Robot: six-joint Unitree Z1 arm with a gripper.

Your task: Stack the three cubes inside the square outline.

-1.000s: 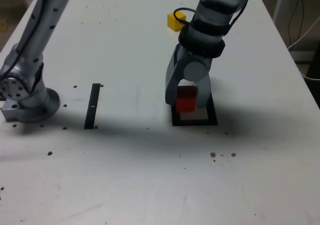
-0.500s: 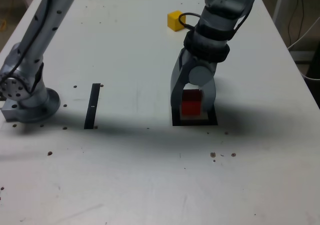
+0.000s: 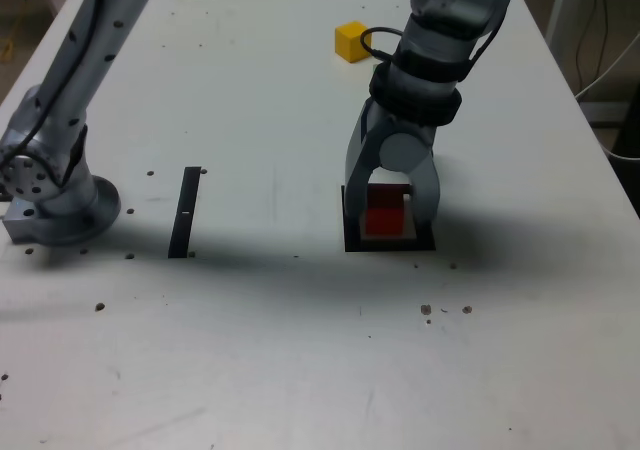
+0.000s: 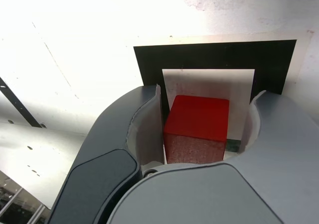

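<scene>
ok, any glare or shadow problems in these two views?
Wrist view: the table is blown out to near white, but the red cube and square outline stay crisp. Exterior view: soft and slightly blurry; the arm casts a broad shadow across the table around the gripper, and the yellow cube stays clear.

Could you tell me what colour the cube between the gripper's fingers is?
The cube is red, clearest in the wrist view.

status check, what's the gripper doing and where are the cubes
Gripper open, straddling the red cube. Red cube inside the square outline, a sliver of green showing beneath it. Yellow cube far back on the table, untouched. Nothing in the way.
</scene>
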